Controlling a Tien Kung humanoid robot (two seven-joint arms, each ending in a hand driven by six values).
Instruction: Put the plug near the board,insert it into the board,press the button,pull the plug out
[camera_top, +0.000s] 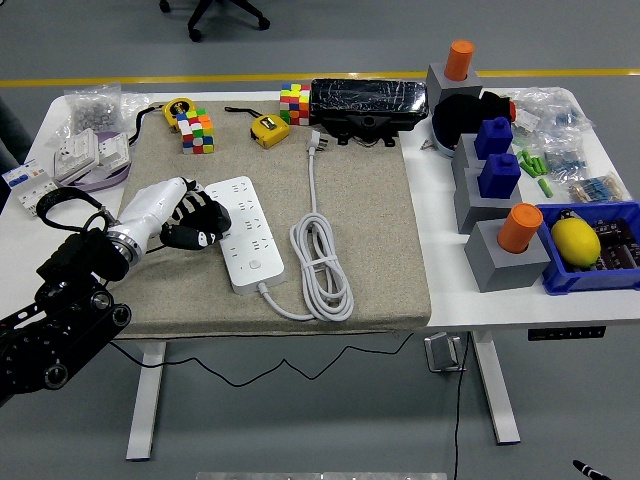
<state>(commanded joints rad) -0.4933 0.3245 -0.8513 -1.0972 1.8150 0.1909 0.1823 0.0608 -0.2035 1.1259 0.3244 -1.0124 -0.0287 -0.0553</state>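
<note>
Left hand (197, 222): fingers curled around the black plug, at the board's (245, 235) left edge
Plug (314, 142): in the left hand; steady the board; avoid its button (256, 266)

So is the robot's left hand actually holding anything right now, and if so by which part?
The black plug is held, between thumb and fingers. The left hand rests against the left edge of the white power strip, not gripping it.

Left hand (196, 222) at power strip (246, 234) edge
</note>
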